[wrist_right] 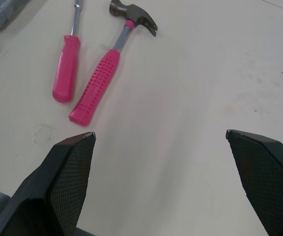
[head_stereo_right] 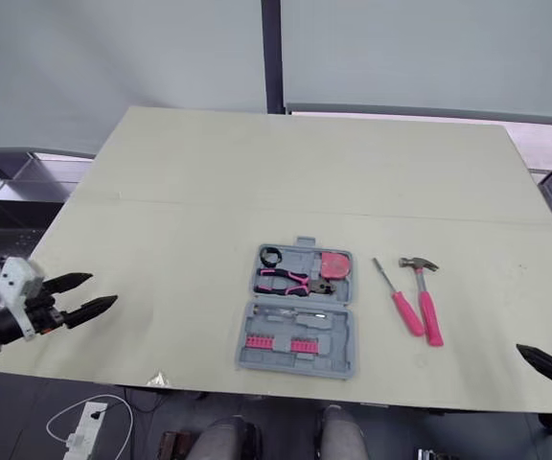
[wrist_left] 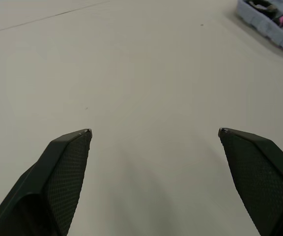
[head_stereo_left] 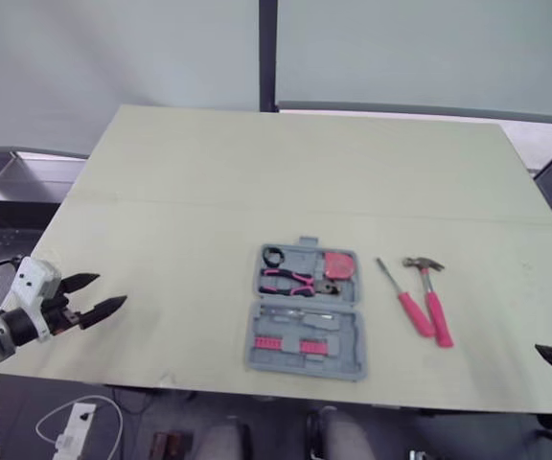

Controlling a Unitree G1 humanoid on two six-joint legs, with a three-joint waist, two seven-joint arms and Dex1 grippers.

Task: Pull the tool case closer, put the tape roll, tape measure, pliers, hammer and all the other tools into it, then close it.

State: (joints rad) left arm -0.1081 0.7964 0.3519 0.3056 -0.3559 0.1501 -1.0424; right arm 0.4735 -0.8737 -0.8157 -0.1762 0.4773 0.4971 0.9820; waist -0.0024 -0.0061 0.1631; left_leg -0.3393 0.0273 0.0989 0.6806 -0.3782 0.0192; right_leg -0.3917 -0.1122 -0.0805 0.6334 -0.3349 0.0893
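The grey tool case (head_stereo_left: 349, 331) lies open at the table's front middle. Its far half holds a black tape roll (head_stereo_left: 273, 256), pink-handled pliers (head_stereo_left: 293, 281) and a red tape measure (head_stereo_left: 339, 265); the near half holds pink bits (head_stereo_left: 300, 344). To the right of the case, on the table, lie a pink-handled screwdriver (head_stereo_left: 402, 302) and a hammer (head_stereo_left: 431, 297), side by side. My left gripper (head_stereo_left: 94, 295) hangs open over the front left edge, far from the case. At the front right edge my right gripper (wrist_right: 158, 133) is open and holds nothing, a short way from the hammer (wrist_right: 107, 69).
The pale table (head_stereo_left: 257, 182) stretches bare behind the case toward a grey wall. A white power strip (head_stereo_left: 73, 426) with its cable lies on the floor below the front left corner.
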